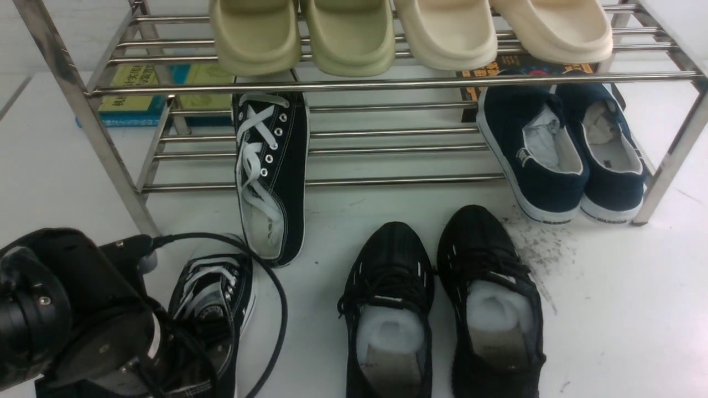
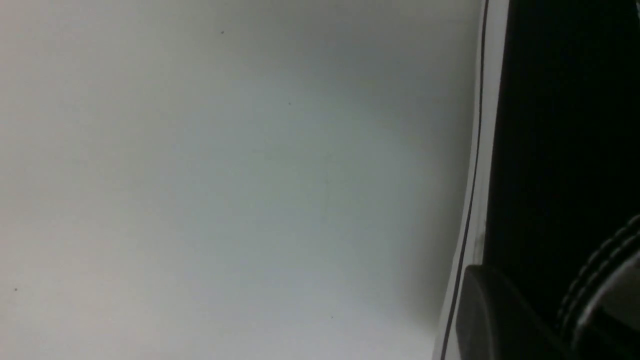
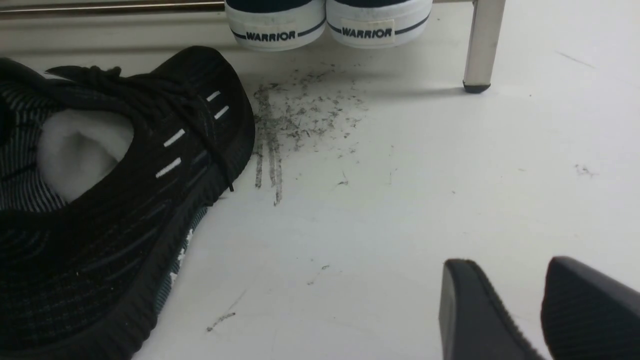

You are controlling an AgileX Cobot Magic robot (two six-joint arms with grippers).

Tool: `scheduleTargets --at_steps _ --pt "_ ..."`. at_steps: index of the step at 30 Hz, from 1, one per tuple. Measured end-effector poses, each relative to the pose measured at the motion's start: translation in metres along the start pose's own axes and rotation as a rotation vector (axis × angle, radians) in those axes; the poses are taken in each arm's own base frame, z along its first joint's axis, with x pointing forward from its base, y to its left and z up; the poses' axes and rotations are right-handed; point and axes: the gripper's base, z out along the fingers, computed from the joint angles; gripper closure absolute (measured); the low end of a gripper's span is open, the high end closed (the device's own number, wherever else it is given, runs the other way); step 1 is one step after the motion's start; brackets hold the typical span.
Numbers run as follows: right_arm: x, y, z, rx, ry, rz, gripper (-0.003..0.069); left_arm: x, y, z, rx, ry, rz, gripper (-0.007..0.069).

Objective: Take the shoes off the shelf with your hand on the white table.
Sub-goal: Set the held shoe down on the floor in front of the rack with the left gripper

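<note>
Item count: two black canvas sneakers (image 1: 271, 177), two black mesh sneakers (image 1: 387, 260), two navy slip-ons (image 1: 553, 190), four slides (image 1: 348, 38), one two-tier shelf (image 1: 387, 84). Nearest, the left arm (image 1: 72, 315) stands over the first canvas sneaker (image 1: 215, 287), which is held just above the white table (image 1: 619, 309), off the shelf. The left gripper (image 2: 505, 325) is clenched and grips this sneaker's side; canvas is caught between the jaws. The right gripper (image 3: 505, 270) is released and empty, low over the table beside the mesh sneakers, which stand side by side. Farther out, the second canvas sneaker (image 1: 271, 138) leans toe-up against the shelf's rods, heel down on the white table, apart from both grippers. The slip-ons occupy the lower tier at right. The slides, two olive and two cream, fill the upper tier. Books (image 1: 138, 94) lie behind.
</note>
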Motion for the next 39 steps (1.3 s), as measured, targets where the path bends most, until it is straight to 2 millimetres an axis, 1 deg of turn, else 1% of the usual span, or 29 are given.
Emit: scheduleTargets --at_steps 5,10,16,18,19,22,24,27,31,32,36,39 --pt "0.0 0.0 0.0 0.0 0.0 0.0 0.0421 -0.002 -0.002 -0.002 0.001 -0.005 -0.011 0.0608" --pt "0.0 0.0 0.0 0.0 0.0 0.0 0.0421 -0.008 -0.002 -0.013 -0.018 -0.016 -0.024 0.0608" --pt "0.0 0.0 0.0 0.0 0.0 0.0 0.0421 -0.016 0.01 -0.052 -0.023 -0.059 -0.048 0.0607" --pt "0.0 0.0 0.0 0.0 0.0 0.0 0.0421 -0.017 0.013 -0.058 -0.016 -0.069 -0.053 0.0607" --pt "0.0 0.0 0.0 0.0 0.0 0.0 0.0421 -0.017 0.017 -0.067 0.006 -0.096 -0.06 0.0607" --pt "0.0 0.0 0.0 0.0 0.0 0.0 0.0421 -0.016 0.026 -0.079 0.007 -0.118 -0.074 0.0607" --pt "0.0 0.0 0.0 0.0 0.0 0.0 0.0421 -0.014 0.032 -0.082 -0.007 -0.119 -0.077 0.0608" --pt "0.0 0.0 0.0 0.0 0.0 0.0 0.0421 -0.008 0.038 -0.076 -0.049 -0.104 -0.067 0.0608" --pt "0.0 0.0 0.0 0.0 0.0 0.0 0.0421 -0.001 0.039 -0.06 -0.035 -0.095 -0.042 0.0608" --pt "0.0 0.0 0.0 0.0 0.0 0.0 0.0421 0.0 0.04 -0.059 -0.038 -0.093 -0.041 0.0608" --pt "0.0 0.0 0.0 0.0 0.0 0.0 0.0421 0.002 0.033 -0.046 0.028 -0.108 -0.016 0.0608" --pt "0.0 0.0 0.0 0.0 0.0 0.0 0.0421 0.002 0.028 -0.038 0.029 -0.097 -0.002 0.0608"
